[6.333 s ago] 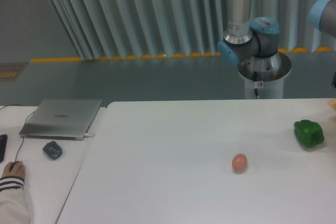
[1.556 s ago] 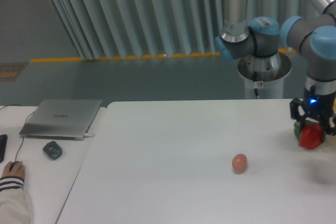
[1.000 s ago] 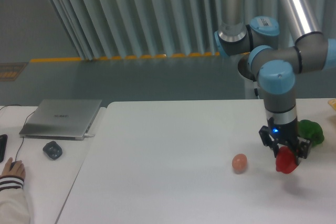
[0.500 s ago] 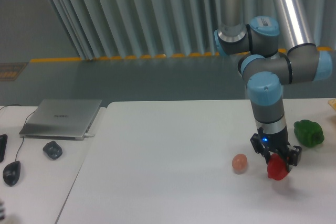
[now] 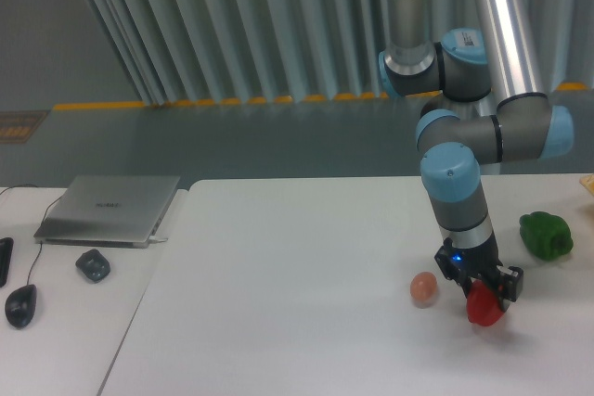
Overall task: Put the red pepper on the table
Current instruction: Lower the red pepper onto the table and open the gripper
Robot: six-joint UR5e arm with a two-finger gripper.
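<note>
— The gripper?
— Clamped on the red pepper; its fingers hide the pepper's top, and whether the pepper touches the table can't be told.
— Around it?
— Taking the pepper as landmark: the laptop lies far to its left, the green pepper up to its right, the egg just beside it on its left.

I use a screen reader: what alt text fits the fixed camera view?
A two-finger gripper on a grey-and-blue arm holds a glossy red pepper low over a white table, beside a small orange-brown egg. A green bell pepper sits farther right.
</note>
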